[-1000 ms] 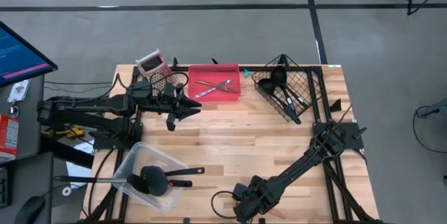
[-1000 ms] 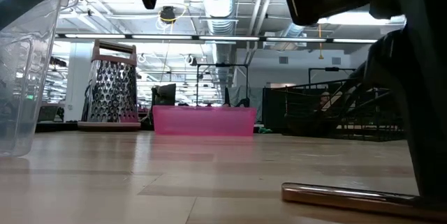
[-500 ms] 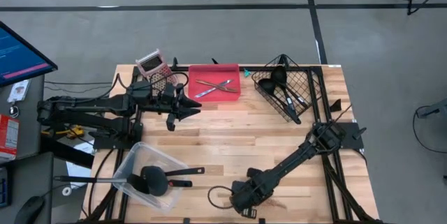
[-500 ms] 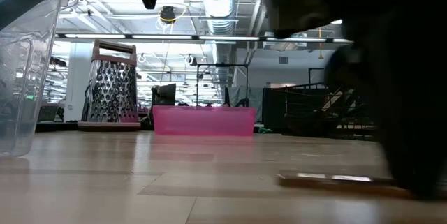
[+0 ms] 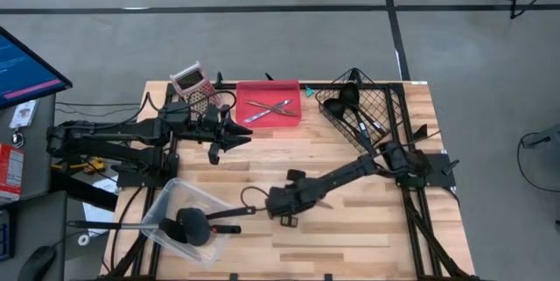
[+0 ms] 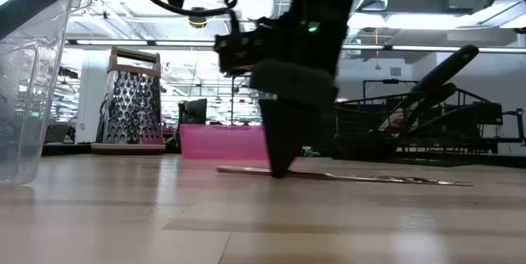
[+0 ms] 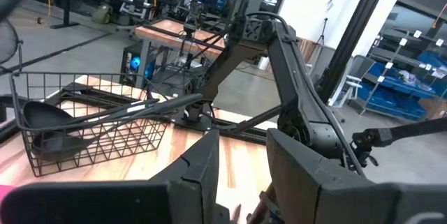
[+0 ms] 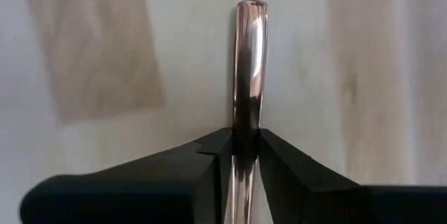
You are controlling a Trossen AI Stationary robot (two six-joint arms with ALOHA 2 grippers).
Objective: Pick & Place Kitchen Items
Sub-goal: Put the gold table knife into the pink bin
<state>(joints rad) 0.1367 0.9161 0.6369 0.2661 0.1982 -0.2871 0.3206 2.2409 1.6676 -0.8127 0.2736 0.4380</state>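
Now we have our right pincer (image 5: pixel 278 204) clamped on a thin copper-coloured utensil (image 8: pixel 249 63), held low over the bare worktop (image 5: pixel 350 237), its handle sticking out ahead of the fingers. We judge this the carrying step; next we must choose a container, perhaps the clear tub (image 5: pixel 166 202) just beside the pincer. Our left pincer (image 5: pixel 234 136) waits farther off, fingers slightly apart, empty.

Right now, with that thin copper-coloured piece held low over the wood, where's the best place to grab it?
Probably on the slim handle near its rounded end, from straight above, fingers either side. The copper-coloured piece is held low over the table, so only its narrow edges offer purchase. The right tool is clamped there that way.
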